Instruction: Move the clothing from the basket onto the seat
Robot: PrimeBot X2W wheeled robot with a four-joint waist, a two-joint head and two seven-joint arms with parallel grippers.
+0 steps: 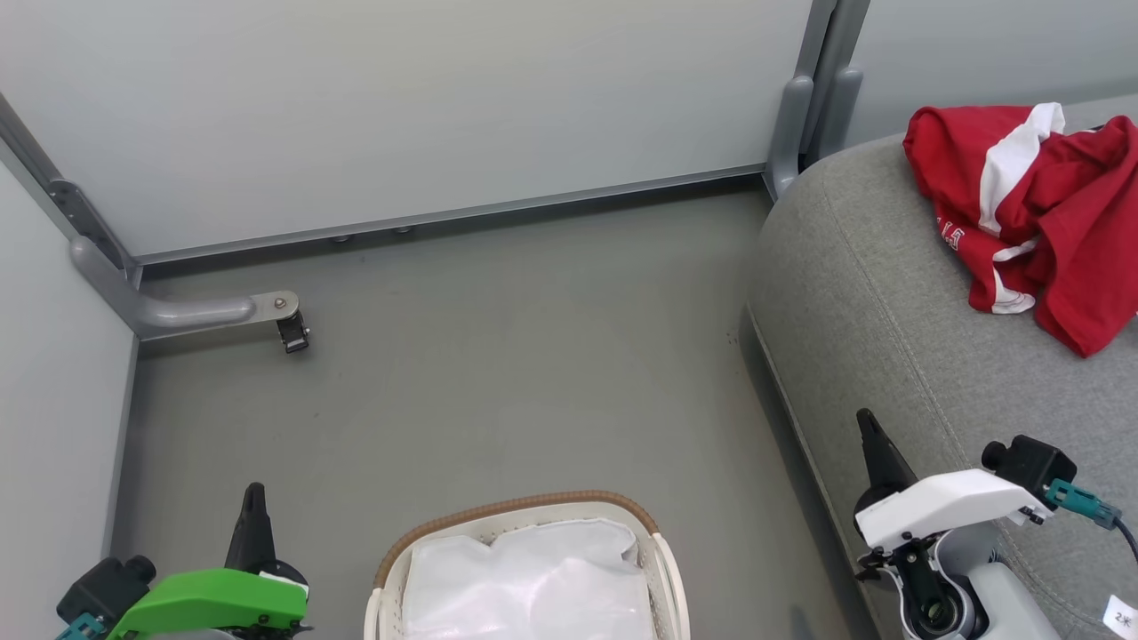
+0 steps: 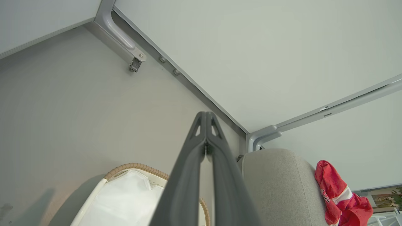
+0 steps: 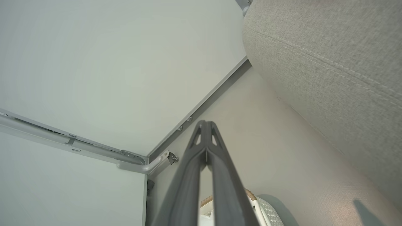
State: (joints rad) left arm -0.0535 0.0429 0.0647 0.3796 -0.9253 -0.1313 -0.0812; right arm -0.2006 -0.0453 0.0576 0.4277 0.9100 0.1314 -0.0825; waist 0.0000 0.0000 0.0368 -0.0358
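Note:
Red clothing (image 1: 1045, 209) with white panels lies crumpled on the grey seat (image 1: 889, 293) at the right; the left wrist view also catches the clothing (image 2: 339, 194) on the seat (image 2: 282, 185). The basket (image 1: 524, 516) stands on the floor at the bottom centre, holding just its white cloth lining (image 1: 533, 578). My left gripper (image 1: 255, 498) is shut with nothing in it, left of the basket (image 2: 138, 166). My right gripper (image 1: 867, 425) is shut and empty beside the seat's front edge (image 3: 329, 69). Both pairs of fingertips (image 2: 205, 116) (image 3: 205, 124) touch.
Pale partition walls (image 1: 400, 107) enclose the grey floor (image 1: 498, 356). A grey foot bracket with a small caster (image 1: 292, 331) juts from the left corner. A grey post (image 1: 800, 116) stands where the walls meet the seat.

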